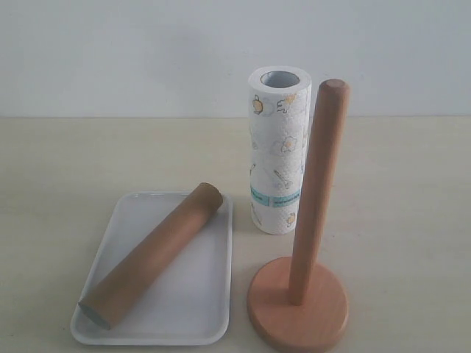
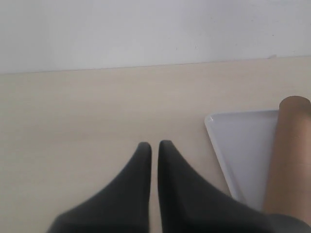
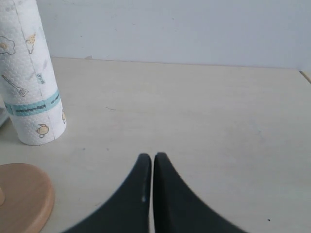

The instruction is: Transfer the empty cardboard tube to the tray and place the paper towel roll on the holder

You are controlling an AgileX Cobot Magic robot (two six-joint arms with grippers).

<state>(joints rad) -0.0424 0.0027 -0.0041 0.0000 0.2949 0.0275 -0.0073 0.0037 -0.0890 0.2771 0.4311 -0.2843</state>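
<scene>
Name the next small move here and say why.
Probably open the right pincer and reach it toward the paper towel roll. The empty cardboard tube already lies in the tray, so that half looks done; the roll stands upright on the table near the holder, whose post is bare. The right pincer is shut and empty, with the roll in its view.

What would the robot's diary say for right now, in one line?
tube: lying in tray | roll: upright on table, not on holder | left fingers: shut, empty | right fingers: shut, empty
</scene>
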